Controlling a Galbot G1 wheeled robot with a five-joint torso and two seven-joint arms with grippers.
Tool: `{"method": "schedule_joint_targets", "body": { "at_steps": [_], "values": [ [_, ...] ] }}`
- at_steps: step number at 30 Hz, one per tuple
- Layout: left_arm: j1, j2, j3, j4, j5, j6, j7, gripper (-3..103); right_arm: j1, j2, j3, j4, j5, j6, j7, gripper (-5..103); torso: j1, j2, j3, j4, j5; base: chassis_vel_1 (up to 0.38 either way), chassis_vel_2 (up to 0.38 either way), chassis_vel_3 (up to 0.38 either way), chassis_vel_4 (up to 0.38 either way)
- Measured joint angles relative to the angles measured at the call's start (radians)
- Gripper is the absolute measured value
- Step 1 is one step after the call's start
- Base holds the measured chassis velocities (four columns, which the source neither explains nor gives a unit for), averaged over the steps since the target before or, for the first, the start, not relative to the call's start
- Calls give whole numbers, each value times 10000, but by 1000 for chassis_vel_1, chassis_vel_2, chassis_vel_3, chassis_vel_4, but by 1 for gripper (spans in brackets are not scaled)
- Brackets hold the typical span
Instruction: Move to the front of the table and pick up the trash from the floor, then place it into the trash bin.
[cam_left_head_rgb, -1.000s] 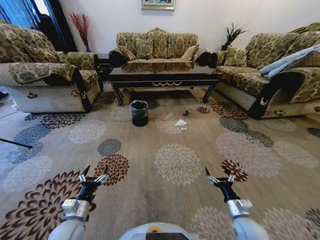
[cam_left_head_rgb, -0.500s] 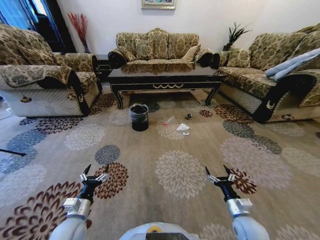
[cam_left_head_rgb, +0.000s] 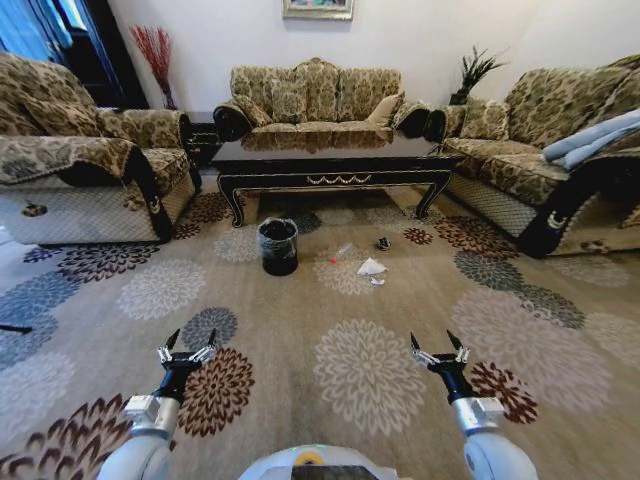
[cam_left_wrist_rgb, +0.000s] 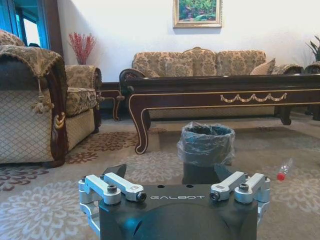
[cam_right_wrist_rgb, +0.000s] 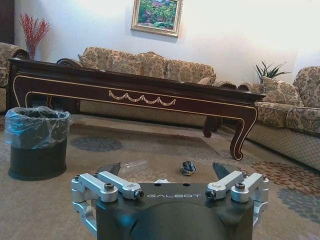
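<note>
Well ahead of both tools (cam_left_head_rgb: 187, 352) (spread): trash (cam_left_head_rgb: 371, 267).

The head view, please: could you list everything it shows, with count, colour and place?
table: one, dark glossy wood with gold trim, centre back.
trash bin: one, black with clear liner, on the carpet before the table's left end.
bottle: one, clear with red cap, lying right of the bin.
paper pieces: two, white, right of the bottle.
dark wad: one, between the paper and the table.
sofas: three, beige patterned, behind and at both sides.
carpet: one, beige with flower medallions.
left tool: open, low at the left.
right tool: open, low at the right.
</note>
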Motion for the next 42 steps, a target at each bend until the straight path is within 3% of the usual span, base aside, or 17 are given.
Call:
{"method": "schedule_joint_targets", "body": {
  "at_steps": [42],
  "values": [
    [263,79,-263,37,-188,-229,12,100,-139,145,-56,168,-219,-1,-50,100,0,4,4,1,1,-185,185,183,-189]
  ]
}}
